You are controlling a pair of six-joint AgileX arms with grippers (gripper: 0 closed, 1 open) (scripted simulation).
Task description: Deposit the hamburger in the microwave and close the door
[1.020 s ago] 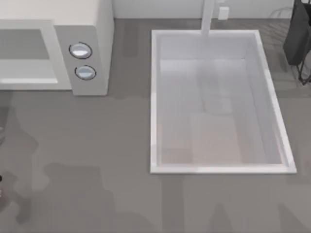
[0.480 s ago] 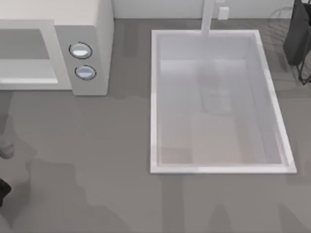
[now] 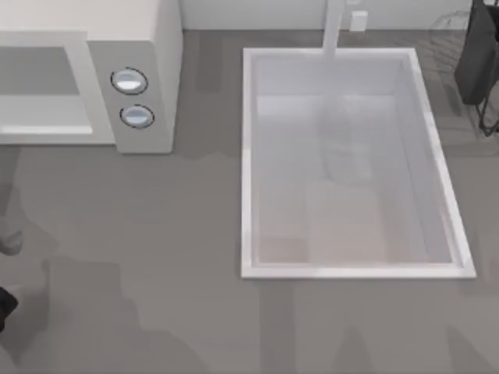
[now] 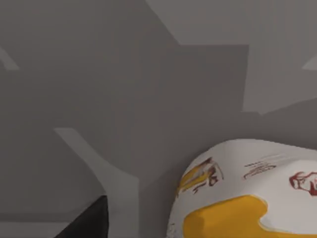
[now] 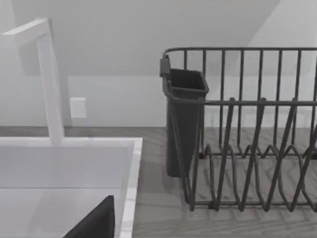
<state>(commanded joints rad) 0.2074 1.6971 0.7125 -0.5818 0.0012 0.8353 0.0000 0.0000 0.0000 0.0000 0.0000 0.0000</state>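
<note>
Your microwave (image 3: pixel 144 47) sits at the worktop's (image 3: pixel 156 234) far left corner, its grey cavity facing the front edge and its two knobs (image 3: pixel 129 81) beside the opening. The hamburger (image 4: pixel 247 193), in a white wrapper with red and yellow print, lies on the grey surface close under your left wrist camera. At the worktop's left edge you see a dark bit of the left arm (image 3: pixel 4 300); whether its jaws are spread or pressed together you cannot tell. The sink (image 3: pixel 249 156) fills the right half, a dish rack (image 5: pixel 247 148) beyond it.
</note>
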